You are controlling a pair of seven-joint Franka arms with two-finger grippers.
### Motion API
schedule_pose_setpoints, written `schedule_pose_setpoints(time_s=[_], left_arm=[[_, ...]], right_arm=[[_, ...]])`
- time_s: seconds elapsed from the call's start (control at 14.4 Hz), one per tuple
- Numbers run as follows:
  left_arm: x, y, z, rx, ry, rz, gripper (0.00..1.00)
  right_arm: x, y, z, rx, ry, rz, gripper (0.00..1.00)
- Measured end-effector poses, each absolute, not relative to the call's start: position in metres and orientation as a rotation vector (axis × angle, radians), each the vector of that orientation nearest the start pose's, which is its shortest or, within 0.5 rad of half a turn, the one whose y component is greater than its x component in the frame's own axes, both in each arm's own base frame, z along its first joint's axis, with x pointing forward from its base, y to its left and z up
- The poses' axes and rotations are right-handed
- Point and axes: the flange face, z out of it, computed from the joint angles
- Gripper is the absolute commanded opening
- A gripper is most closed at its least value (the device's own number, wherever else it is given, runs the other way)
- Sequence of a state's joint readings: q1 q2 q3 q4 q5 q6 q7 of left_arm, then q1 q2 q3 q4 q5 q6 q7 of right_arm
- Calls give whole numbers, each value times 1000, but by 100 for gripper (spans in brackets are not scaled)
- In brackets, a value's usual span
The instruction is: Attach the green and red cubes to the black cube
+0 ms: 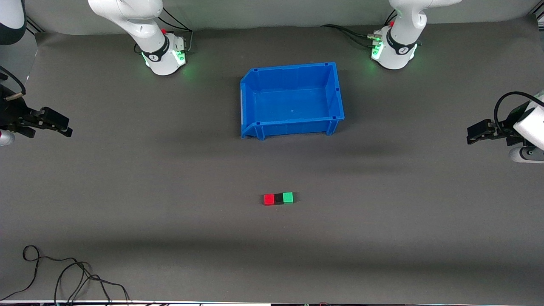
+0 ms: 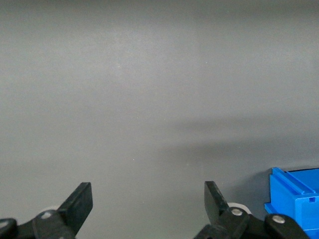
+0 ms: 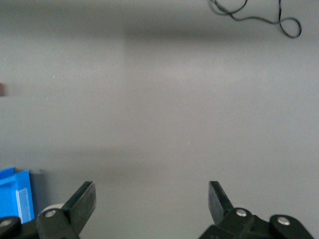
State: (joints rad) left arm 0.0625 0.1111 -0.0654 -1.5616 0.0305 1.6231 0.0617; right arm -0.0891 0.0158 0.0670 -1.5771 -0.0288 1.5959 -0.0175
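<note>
The red cube, the black cube and the green cube lie touching in one row on the dark grey mat, black in the middle, nearer the front camera than the blue bin. The red cube is toward the right arm's end, the green toward the left arm's end. My left gripper waits open and empty over the mat at the left arm's end; its wrist view shows its gripper over bare mat. My right gripper waits open and empty at the right arm's end.
The blue bin is empty and stands between the two arm bases; a corner of it shows in the left wrist view and the right wrist view. A loose black cable lies at the mat's front corner, also in the right wrist view.
</note>
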Motion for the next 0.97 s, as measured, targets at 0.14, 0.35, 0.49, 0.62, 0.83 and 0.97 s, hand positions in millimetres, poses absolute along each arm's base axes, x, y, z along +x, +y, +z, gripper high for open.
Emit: schedule_pose_setpoints(time_s=[0.14, 0.35, 0.49, 0.62, 0.83, 0.97], left_arm=[[590, 3, 570, -3118, 106, 76, 100], [590, 2, 570, -3119, 105, 76, 100], [590, 2, 570, -3121, 103, 76, 100], [590, 2, 570, -3123, 98, 76, 100], [590, 2, 570, -3124, 95, 76, 100], [590, 2, 570, -3124, 94, 76, 100]], right_arm=[[564, -15, 610, -3167, 5, 37, 100], [568, -14, 605, -3160, 58, 78, 100], [569, -12, 605, -3133, 132, 76, 100], [569, -13, 607, -3121, 161, 71, 100], [569, -20, 610, -3112, 193, 62, 100], [569, -25, 611, -3106, 210, 58, 100]])
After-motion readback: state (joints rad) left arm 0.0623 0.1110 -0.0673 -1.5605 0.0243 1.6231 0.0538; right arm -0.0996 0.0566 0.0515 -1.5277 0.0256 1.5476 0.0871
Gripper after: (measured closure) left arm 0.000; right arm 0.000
